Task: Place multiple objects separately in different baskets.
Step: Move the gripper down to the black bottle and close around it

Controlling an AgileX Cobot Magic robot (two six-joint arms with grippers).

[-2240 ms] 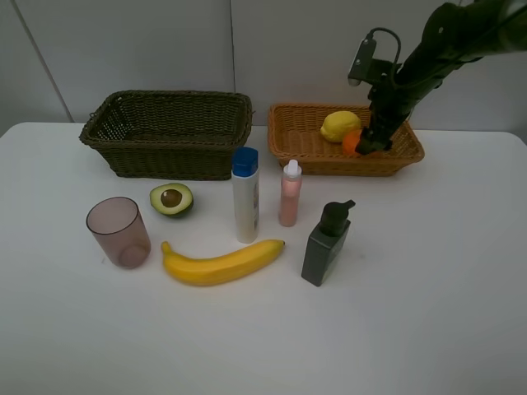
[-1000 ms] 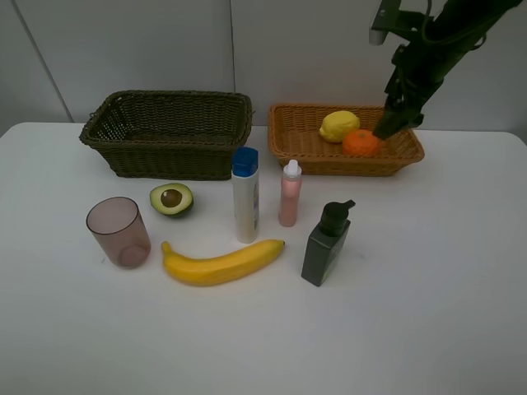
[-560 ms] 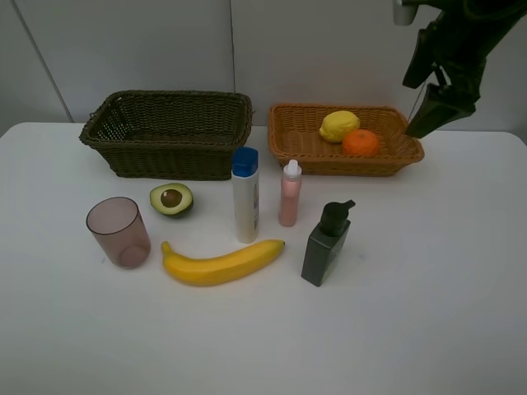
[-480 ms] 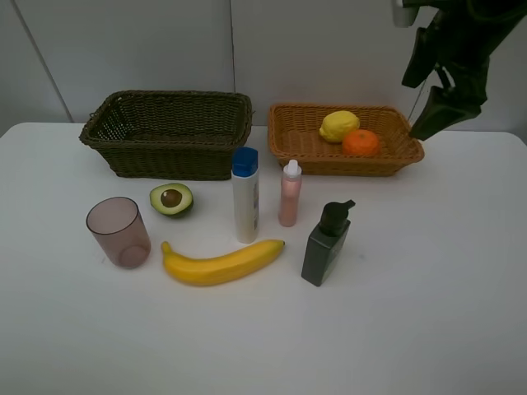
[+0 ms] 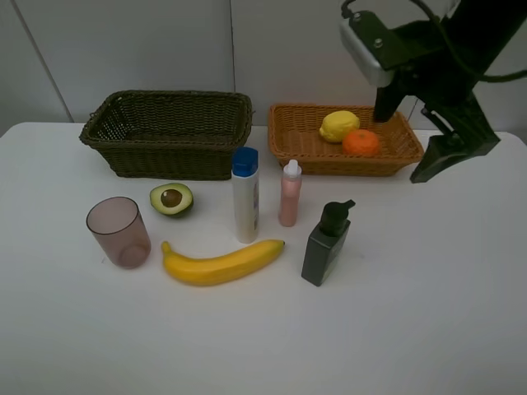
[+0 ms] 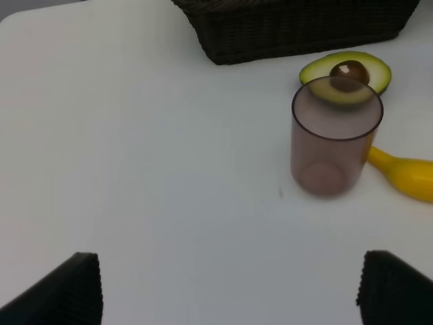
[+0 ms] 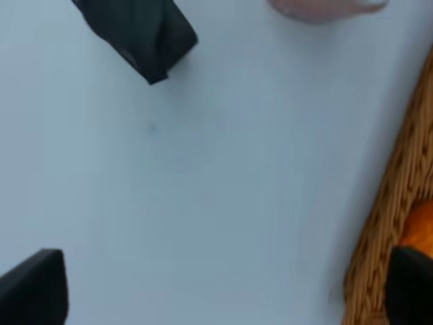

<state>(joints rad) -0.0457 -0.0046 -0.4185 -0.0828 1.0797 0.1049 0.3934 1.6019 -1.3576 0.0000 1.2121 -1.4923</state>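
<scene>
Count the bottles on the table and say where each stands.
3. The white blue-capped bottle stands at the centre; the small pink bottle just right of it; the dark green pump bottle further front and right. None looks hidden.

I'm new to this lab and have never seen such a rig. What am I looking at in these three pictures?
It is a robot with two arms, each ending in a gripping tool. The wide picture comes from a camera mounted high over a white table. The other two come from cameras on the wrists. The left tool and the right tool are both open and hold nothing. A lemon and an orange lie in the tan basket. Nothing shows in the dark basket. On the table stand or lie a halved avocado, mauve cup, banana, white bottle, pink bottle and dark pump bottle.
</scene>
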